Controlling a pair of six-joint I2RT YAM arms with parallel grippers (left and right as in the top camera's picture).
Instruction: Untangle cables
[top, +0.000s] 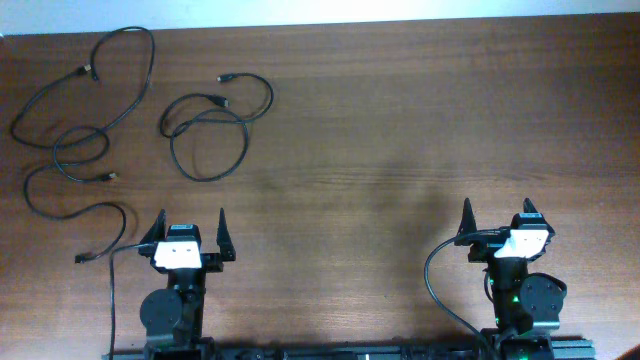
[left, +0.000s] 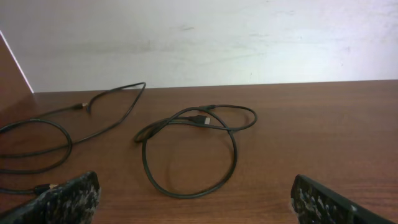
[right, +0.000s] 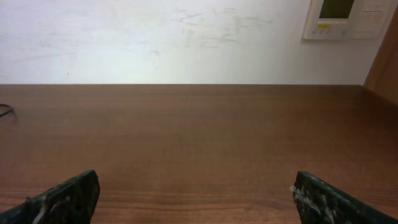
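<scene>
Note the left gripper (top: 191, 216) at 7 o'clock in the overhead view: released, jaws spread wide, holding nothing. Same for the right gripper (top: 497, 212) at 5 o'clock, parted and empty over bare table (top: 400, 120).

Find the cables at 10 to 11 o'clock, all on the left half. Look for a round coil (top: 247, 138) at 12 o'clock from the left gripper, and longer winding cords (top: 27, 190) further toward 9 o'clock. Note one plug tip (top: 80, 258) near the left gripper, at its 9 o'clock. Looks mostly separated; cannot tell for sure from above whether the winding cords truly cross or merely lie close.

Beware of closing on two strands where the round coil crosses over itself: would drag the whole loop and tighten it. Beware also of sweeping the left gripper toward 9 o'clock and catching the stray plug tip, pulling that cord over its neighbours. Expect slipping too, given thin, limp cord on flat wood. Avoid reaching across with the right gripper: risks crowding the left.
</scene>
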